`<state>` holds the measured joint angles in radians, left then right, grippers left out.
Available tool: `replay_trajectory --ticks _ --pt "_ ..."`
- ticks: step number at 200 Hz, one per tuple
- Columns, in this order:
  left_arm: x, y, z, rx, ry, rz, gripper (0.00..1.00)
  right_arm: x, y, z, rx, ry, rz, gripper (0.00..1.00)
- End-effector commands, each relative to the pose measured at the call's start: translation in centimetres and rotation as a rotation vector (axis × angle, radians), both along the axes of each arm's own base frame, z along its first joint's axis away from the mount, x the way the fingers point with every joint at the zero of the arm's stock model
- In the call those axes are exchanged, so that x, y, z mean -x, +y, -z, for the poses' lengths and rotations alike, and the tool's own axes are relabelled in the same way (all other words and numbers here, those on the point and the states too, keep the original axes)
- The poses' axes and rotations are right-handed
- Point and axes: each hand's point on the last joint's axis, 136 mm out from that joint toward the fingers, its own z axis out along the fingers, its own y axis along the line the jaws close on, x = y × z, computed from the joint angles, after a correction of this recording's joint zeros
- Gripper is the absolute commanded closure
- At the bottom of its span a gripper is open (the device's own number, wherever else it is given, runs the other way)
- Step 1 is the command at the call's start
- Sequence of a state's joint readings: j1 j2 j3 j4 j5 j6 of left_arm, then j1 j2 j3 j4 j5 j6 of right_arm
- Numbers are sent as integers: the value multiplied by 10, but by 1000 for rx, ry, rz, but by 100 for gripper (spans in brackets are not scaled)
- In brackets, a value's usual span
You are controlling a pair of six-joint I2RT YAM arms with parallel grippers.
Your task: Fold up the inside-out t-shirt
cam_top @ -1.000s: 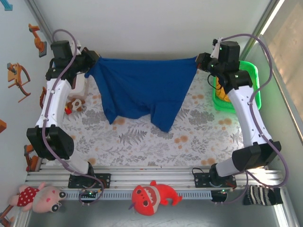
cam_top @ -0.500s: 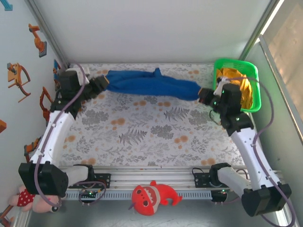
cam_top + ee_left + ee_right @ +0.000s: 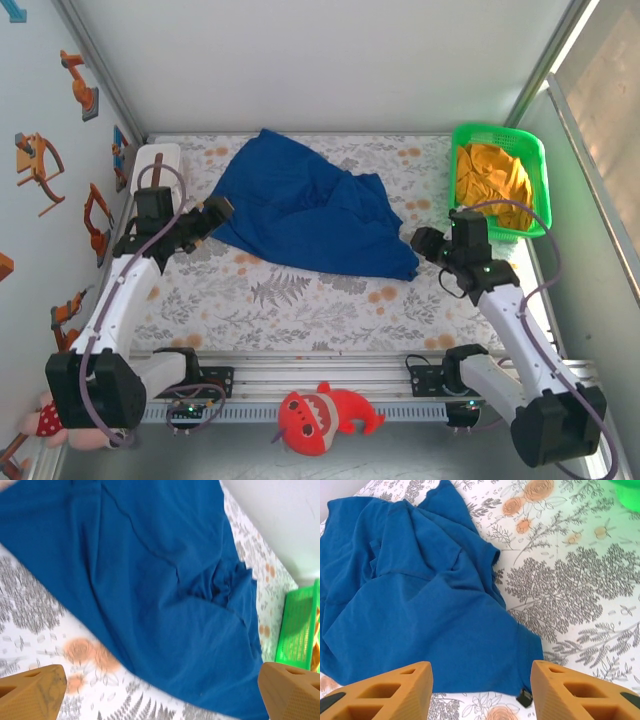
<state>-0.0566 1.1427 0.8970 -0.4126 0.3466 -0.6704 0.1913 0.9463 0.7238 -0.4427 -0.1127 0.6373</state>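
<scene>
The inside-out t-shirt (image 3: pixel 300 215) lies loose and rumpled on the flowered table (image 3: pixel 300 300), spread from the back left toward the right middle. My left gripper (image 3: pixel 222 211) stands open just off the shirt's left edge. In the left wrist view its fingers (image 3: pixel 32 692) are wide apart, with the blue t-shirt (image 3: pixel 165 580) lying flat beyond them. My right gripper (image 3: pixel 419 243) stands open at the shirt's right corner. In the right wrist view the fingers (image 3: pixel 385 690) straddle the t-shirt's (image 3: pixel 420 595) hem corner, where a small black tag (image 3: pixel 524 698) shows. Nothing is held.
A green basket (image 3: pixel 540 190) holding an orange-yellow garment (image 3: pixel 492 175) stands at the back right. A white tissue box (image 3: pixel 155 160) sits at the back left. A red plush shark (image 3: pixel 320 415) and a pink doll (image 3: pixel 50 420) lie below the front rail.
Both grippers have opened and let go of the shirt. It was held stretched between them and has dropped onto the table in a heap. Both arms drew back toward the front.
</scene>
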Motion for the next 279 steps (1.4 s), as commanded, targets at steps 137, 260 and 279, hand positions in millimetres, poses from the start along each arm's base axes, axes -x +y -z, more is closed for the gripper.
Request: replay_trajectory --ticks 137,260,279 --pt "-154 31 97 -171 264 120 25 -38 16 35 38 108 -80 46" --pt "-169 2 162 -249 373 231 44 -42 27 10 -13 73 -110 47" --pt "-170 2 160 -247 368 234 74 -43 30 5 -20 63 -117 47"
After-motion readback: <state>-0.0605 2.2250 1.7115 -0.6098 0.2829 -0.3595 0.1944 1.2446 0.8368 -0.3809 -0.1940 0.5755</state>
